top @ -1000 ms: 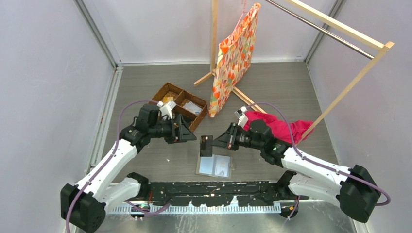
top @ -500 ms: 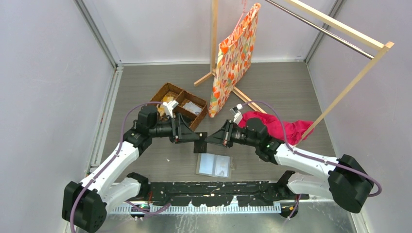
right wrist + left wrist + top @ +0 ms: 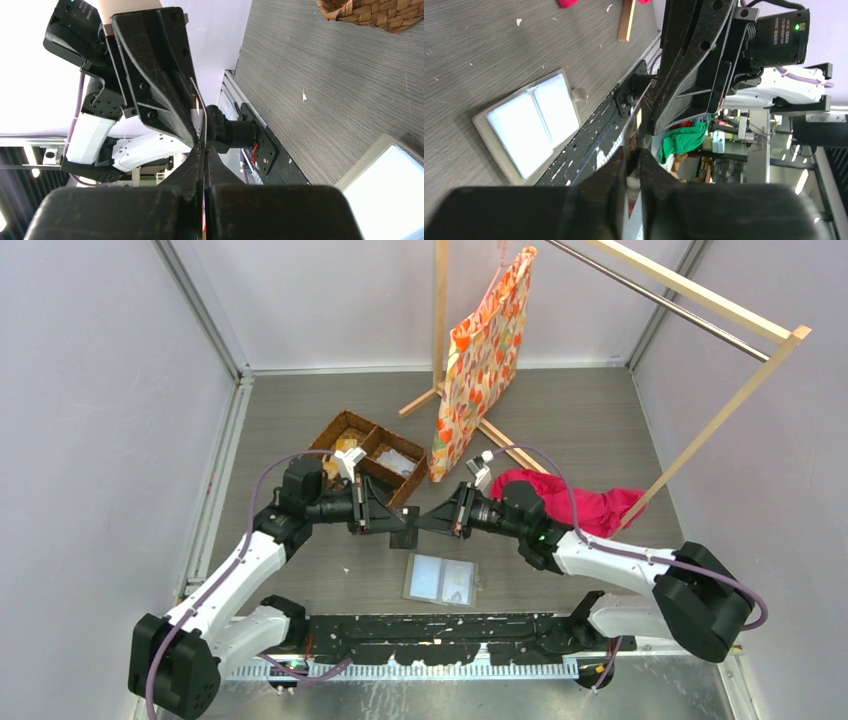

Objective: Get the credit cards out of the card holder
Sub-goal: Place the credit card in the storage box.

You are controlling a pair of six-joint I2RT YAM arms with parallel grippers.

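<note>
Evidently this is a hand-over in mid-air: both arms meet just above the far edge of the card holder (image 3: 441,580), which lies spread open and flat on the table, pale sleeves facing up. The right gripper (image 3: 424,524) has its fingers (image 3: 190,170) pressed fully together on one credit card (image 3: 406,538), holding it roughly level so that its free side points at the other arm. The left gripper (image 3: 400,527) comes at the card from the opposite side; its fingers (image 3: 609,175) stand close together with only a narrow slot between them, and the card's edge sits in that slot. Whether they actually pinch it I cannot tell. Holding the card raised above the card holder, rather than flat on the table, probably gives the second hand a clean edge to take. From above, at least one more pale card seems to remain in the open sleeves, so the job looks only partly done
</note>
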